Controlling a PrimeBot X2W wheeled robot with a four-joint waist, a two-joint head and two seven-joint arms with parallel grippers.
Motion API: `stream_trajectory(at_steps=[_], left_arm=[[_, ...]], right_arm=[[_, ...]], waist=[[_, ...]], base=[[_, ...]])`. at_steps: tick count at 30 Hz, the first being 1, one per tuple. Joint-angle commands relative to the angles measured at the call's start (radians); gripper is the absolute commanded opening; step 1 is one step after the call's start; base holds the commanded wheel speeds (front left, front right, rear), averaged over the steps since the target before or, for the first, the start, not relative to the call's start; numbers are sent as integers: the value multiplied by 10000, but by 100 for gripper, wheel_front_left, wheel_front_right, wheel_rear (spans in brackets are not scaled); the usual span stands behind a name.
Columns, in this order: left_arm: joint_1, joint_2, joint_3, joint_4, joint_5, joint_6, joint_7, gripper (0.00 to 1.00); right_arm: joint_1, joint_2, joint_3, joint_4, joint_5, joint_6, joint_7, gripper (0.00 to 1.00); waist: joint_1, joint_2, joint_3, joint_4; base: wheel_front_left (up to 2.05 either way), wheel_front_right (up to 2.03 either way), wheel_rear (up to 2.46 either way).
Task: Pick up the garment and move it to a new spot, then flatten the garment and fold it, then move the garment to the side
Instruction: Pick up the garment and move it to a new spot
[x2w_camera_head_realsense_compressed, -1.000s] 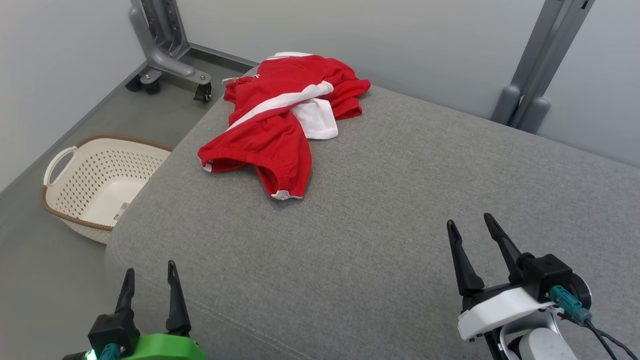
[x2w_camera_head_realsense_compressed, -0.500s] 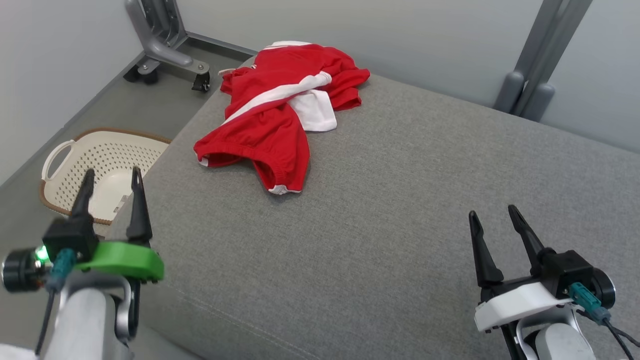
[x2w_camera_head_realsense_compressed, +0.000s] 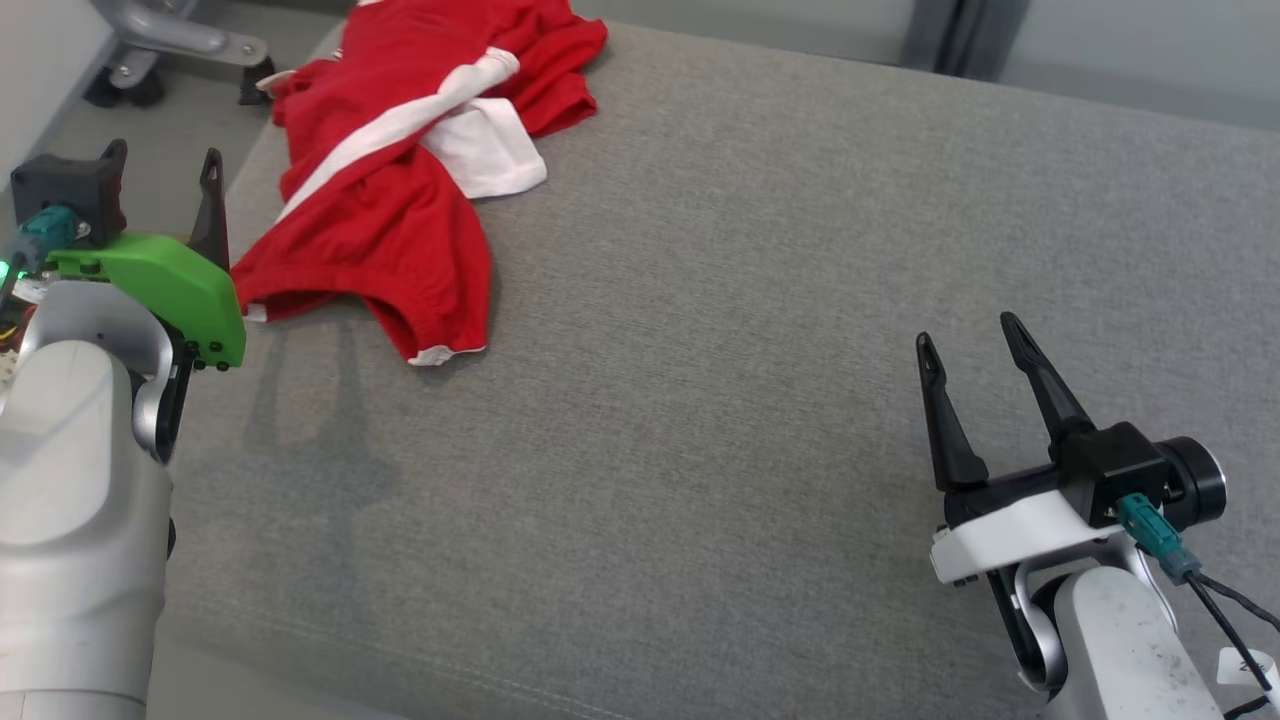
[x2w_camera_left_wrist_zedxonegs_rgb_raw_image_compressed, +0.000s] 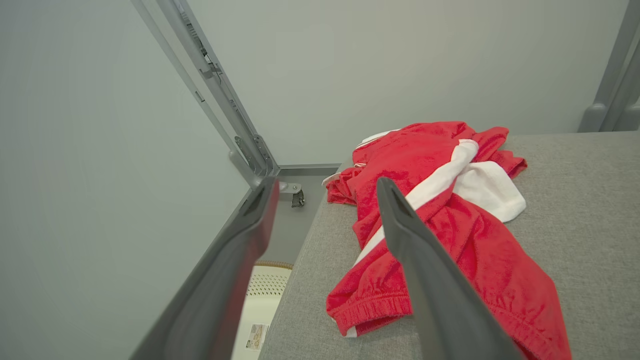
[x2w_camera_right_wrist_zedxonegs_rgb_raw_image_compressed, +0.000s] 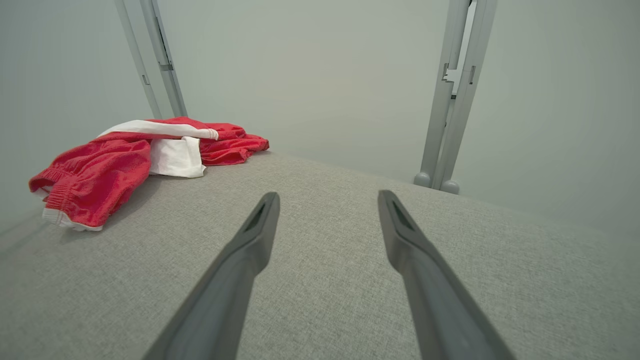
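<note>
The garment (x2w_camera_head_realsense_compressed: 400, 190) is a crumpled red piece with a white stripe and white lining. It lies at the far left corner of the grey cushioned surface (x2w_camera_head_realsense_compressed: 700, 300). My left gripper (x2w_camera_head_realsense_compressed: 165, 158) is open at the surface's left edge, just left of the garment's near hem and apart from it. In the left wrist view the garment (x2w_camera_left_wrist_zedxonegs_rgb_raw_image_compressed: 475, 240) lies ahead and to the right of the open left gripper (x2w_camera_left_wrist_zedxonegs_rgb_raw_image_compressed: 326, 181). My right gripper (x2w_camera_head_realsense_compressed: 965, 330) stands open over the near right of the surface with nothing in it. From the right gripper (x2w_camera_right_wrist_zedxonegs_rgb_raw_image_compressed: 327, 194) the garment (x2w_camera_right_wrist_zedxonegs_rgb_raw_image_compressed: 110, 165) is far off to the left.
A grey metal frame foot with casters (x2w_camera_head_realsense_compressed: 170, 40) stands on the floor beyond the far left corner. A white perforated basket (x2w_camera_left_wrist_zedxonegs_rgb_raw_image_compressed: 262, 300) sits on the floor below the left edge. Another frame post (x2w_camera_right_wrist_zedxonegs_rgb_raw_image_compressed: 452, 100) rises behind the surface against the pale wall.
The head camera has tilted down and turned. My left gripper rose and moved forward along the left edge to beside the garment's hem. The right gripper stays open in much the same place.
</note>
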Motion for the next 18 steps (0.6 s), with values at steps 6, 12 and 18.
stream_trajectory(at_steps=[6, 12, 18], left_arm=[[-1009, -119, -577, 1527, -582, -182, 751, 100], [-1274, -184, -1140, 2544, -1328, -186, 1680, 100], [-1317, -34, -1601, 3263, -2106, -190, 2589, 100]], right_arm=[[-315, -37, -137, -140, -244, -10, -35, 100], [-324, -34, -281, -222, -301, -10, -35, 100], [-409, -34, -238, -225, -133, -10, -35, 100]], waist=[[-1, 0, 1658, -1592], [-1, 0, 2019, -1842], [-1, 0, 2170, -2019]], base=[[0, 0, 0], [0, 0, 0], [0, 0, 0]])
